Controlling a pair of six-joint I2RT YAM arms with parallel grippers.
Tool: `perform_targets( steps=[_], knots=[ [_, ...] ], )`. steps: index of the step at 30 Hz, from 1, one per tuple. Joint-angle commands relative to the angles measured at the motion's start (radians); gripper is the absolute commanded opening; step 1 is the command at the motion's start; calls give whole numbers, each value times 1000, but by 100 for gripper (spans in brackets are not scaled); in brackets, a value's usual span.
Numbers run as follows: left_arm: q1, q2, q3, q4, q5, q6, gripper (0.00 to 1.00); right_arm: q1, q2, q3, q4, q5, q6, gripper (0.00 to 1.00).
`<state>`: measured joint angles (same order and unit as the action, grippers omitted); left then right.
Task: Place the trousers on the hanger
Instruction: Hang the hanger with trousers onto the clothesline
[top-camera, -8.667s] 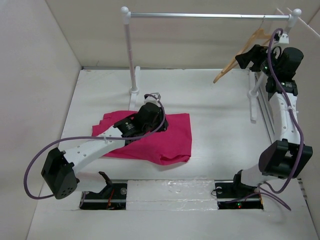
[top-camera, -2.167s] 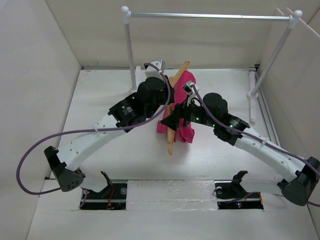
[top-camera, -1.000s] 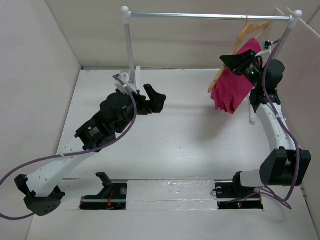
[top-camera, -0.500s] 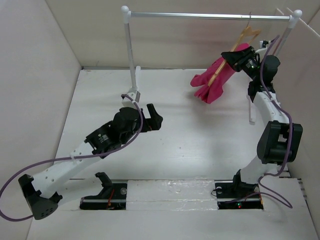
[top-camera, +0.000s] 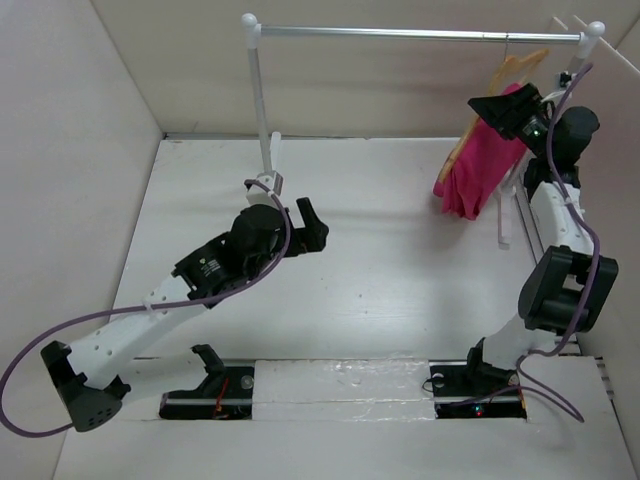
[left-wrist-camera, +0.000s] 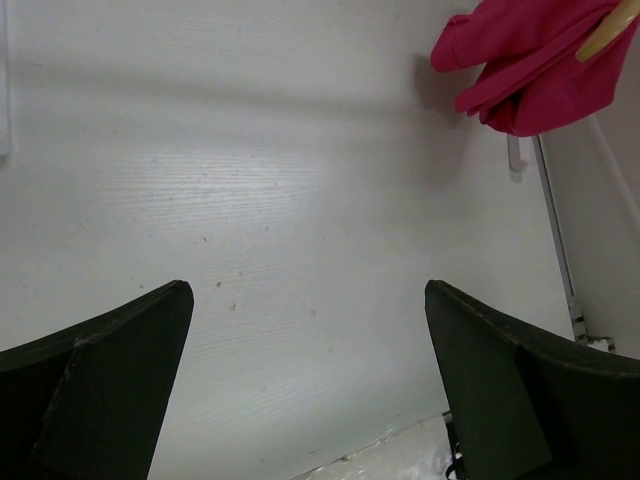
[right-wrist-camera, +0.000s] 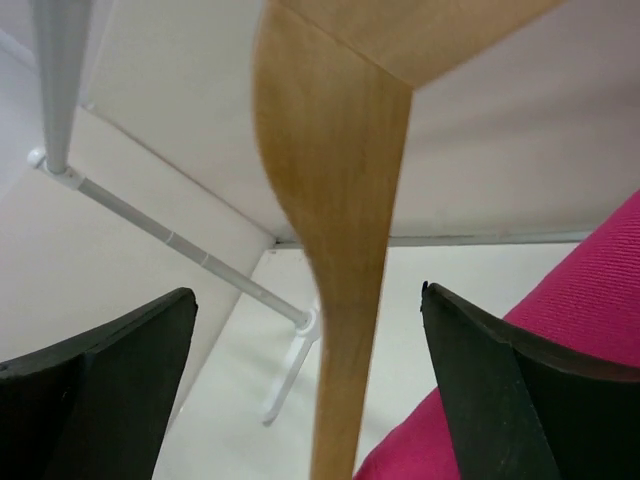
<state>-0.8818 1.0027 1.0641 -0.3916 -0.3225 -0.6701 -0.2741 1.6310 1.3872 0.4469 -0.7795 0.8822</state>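
- The hanger carries the trousers: the pink cloth is draped over its lower part. The hanger hangs near the right end of the rail.
- The trousers' long axis runs nearly straight down from the rail. The folded legs point at the table and the bunched lower edge ends above it.
- The hanger's wooden triangle slopes down and to the left from the rail, and its top is just under the bar.
- The right gripper is just below the rail's right end, at the hanger. In the right wrist view its two fingers stand wide apart on either side of the wooden arm, with a gap on each side. It grips nothing.
- The left gripper is well below the rail's left post, over bare table. Its jaws are spread wide with nothing between them.
- Half a second ago the hanger and trousers were swung out leftward along the rail at a strong tilt. Now they hang closer to plumb and nearer the right end.
- In the earliest frame the trousers lay flat on the table below the left post, and the hanger hung bare.
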Motion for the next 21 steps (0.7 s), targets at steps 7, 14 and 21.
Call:
perform_targets(
  steps=[7, 14, 21],
  knots=[
    [0, 100, 321, -46, -73, 88, 99, -143, -187, 141, -244, -38, -343, 100],
    [0, 31, 418, -95, -243, 122, 99, -150, -515, -3, -568, 84, -693, 100],
    [0, -231, 259, -180, -247, 90, 99, 188, -960, -229, -991, 505, -916, 100]
  ],
)
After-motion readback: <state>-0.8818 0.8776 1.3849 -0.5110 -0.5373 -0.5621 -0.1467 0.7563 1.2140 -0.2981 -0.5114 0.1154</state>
